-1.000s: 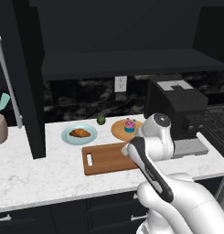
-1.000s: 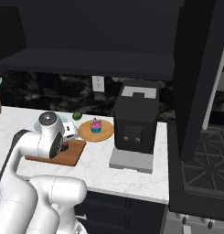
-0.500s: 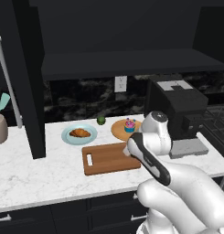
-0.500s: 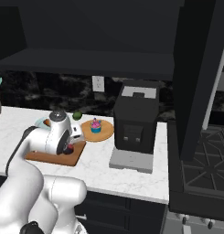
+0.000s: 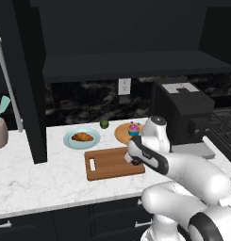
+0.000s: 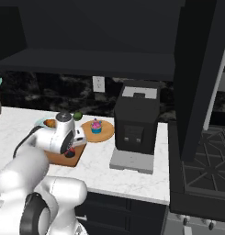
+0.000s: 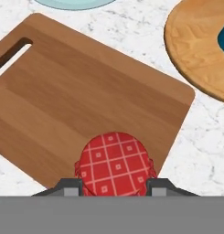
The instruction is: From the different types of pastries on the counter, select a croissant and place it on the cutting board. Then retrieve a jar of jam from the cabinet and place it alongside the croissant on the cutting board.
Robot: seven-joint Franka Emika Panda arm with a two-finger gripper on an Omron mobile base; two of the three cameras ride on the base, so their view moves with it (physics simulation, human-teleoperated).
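Gripper [image 7: 114, 185] clamps jar of jam [image 7: 115, 163] over cutting board [image 7: 67, 100].

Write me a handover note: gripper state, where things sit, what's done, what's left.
Gripper: shut on the jam jar, over the cutting board's edge nearest the round wooden plate.
Croissant: on the blue plate behind the board, not moved.
Cupcake: on the round wooden plate.
Done: jar fetched.
Left: set the jar on the board, then bring the croissant beside it.
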